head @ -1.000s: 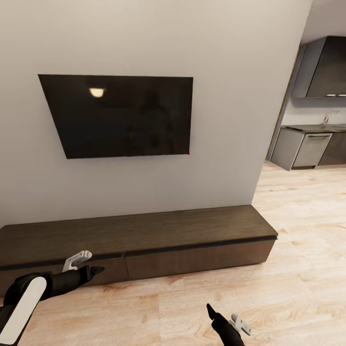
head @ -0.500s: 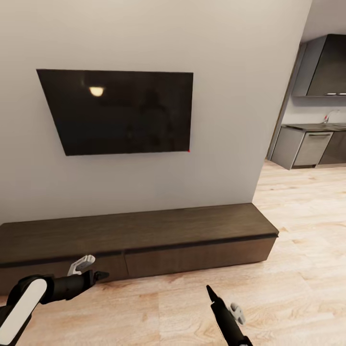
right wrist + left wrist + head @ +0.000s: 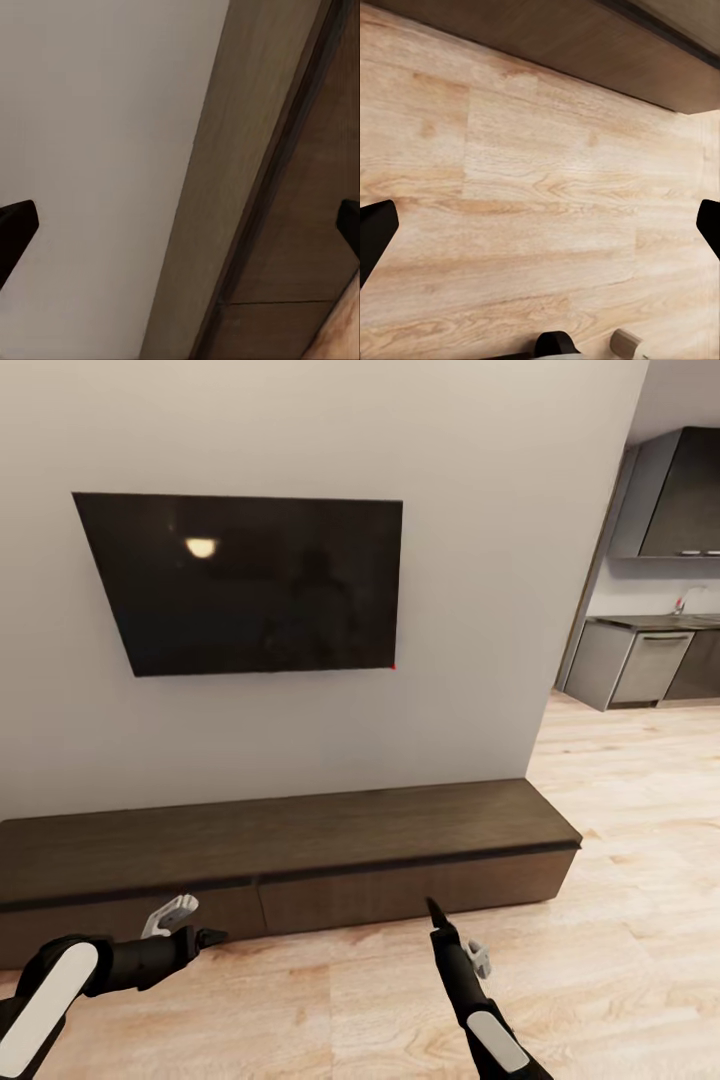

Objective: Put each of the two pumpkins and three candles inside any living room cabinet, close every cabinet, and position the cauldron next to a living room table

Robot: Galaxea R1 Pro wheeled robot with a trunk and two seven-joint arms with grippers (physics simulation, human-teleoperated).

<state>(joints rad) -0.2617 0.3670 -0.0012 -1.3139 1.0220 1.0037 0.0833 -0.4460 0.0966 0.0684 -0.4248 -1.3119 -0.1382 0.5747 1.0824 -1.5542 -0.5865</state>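
You're parked right in front of the cabinet, drawers all flush shut, nothing on top. Left gripper and right gripper hang just before its front, jaws spread wide and empty. Looks like the stowing hasn't started, as far as this shows.
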